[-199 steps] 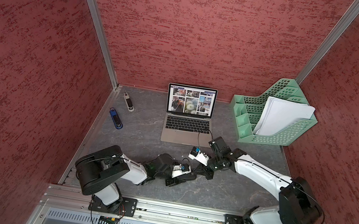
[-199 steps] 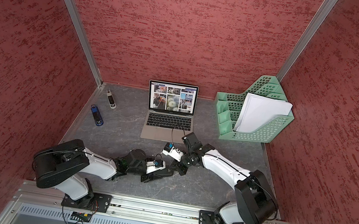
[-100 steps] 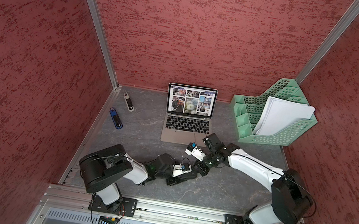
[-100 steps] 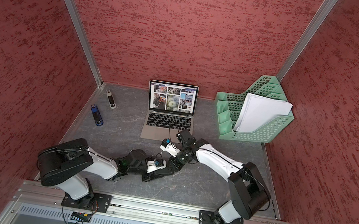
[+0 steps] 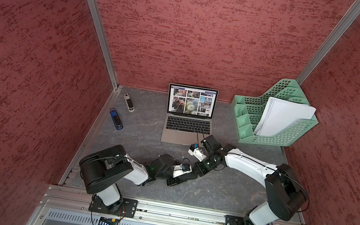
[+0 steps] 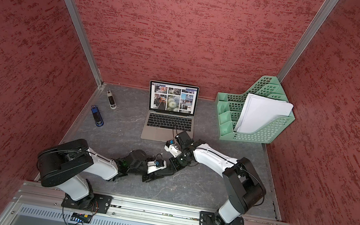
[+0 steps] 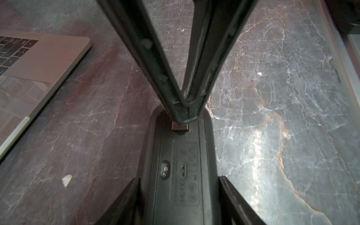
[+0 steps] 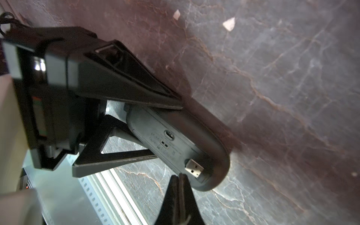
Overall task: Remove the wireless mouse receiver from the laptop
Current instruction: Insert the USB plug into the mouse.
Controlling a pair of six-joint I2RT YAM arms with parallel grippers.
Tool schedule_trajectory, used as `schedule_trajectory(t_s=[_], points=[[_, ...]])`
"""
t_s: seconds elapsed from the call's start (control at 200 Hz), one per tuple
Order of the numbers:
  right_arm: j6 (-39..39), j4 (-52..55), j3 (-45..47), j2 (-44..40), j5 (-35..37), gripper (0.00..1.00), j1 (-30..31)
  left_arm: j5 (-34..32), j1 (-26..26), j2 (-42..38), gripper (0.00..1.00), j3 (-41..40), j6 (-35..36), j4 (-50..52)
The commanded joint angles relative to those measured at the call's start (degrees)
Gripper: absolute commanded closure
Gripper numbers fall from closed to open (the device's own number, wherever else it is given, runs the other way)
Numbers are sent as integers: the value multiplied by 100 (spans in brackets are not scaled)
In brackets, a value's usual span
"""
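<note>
The silver-grey laptop [image 5: 186,136] [image 6: 165,135] stands open at the back of the table; its front corner shows in the left wrist view [image 7: 48,58]. My left gripper [image 7: 178,178] [image 5: 182,178] is shut on a black mouse [image 8: 175,136] [image 7: 183,152], turned underside up. The wireless mouse receiver [image 8: 193,167] [image 7: 180,127] lies in a recess at the end of the mouse, with its metal plug showing. My right gripper [image 8: 179,175] [image 5: 199,168] is shut with nothing between its fingers. Its fingertips [image 7: 185,115] are right at the receiver.
A blue-and-black object [image 5: 116,119] and a small grey one [image 5: 128,102] lie near the left wall. A green file rack [image 5: 292,138] with white paper stands at the back right. Red walls enclose three sides, with a metal rail [image 5: 178,212] along the front.
My right arm has shifted a little to the left, toward the laptop's front corner, with its gripper staying at the mouse. The left arm has hardly moved.
</note>
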State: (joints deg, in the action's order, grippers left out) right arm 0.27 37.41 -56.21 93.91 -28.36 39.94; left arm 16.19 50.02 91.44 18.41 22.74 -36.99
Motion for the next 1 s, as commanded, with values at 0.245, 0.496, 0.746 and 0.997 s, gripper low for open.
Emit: schedule_trajectory(t_s=[0.245, 0.496, 0.746, 0.997], points=[[101, -102, -88, 248, 58, 100, 44, -58, -41, -51, 39, -39, -26, 127], [104, -76, -213, 468, 126, 100, 57, -54, -43, -43, 40, -40, -21, 127], [71, 36, -298, 348, 193, 100, 57, -38, -30, -46, 40, -37, -7, 153], [8, 231, -422, 145, 258, 100, 57, -29, -27, -34, 40, -31, -7, 157]])
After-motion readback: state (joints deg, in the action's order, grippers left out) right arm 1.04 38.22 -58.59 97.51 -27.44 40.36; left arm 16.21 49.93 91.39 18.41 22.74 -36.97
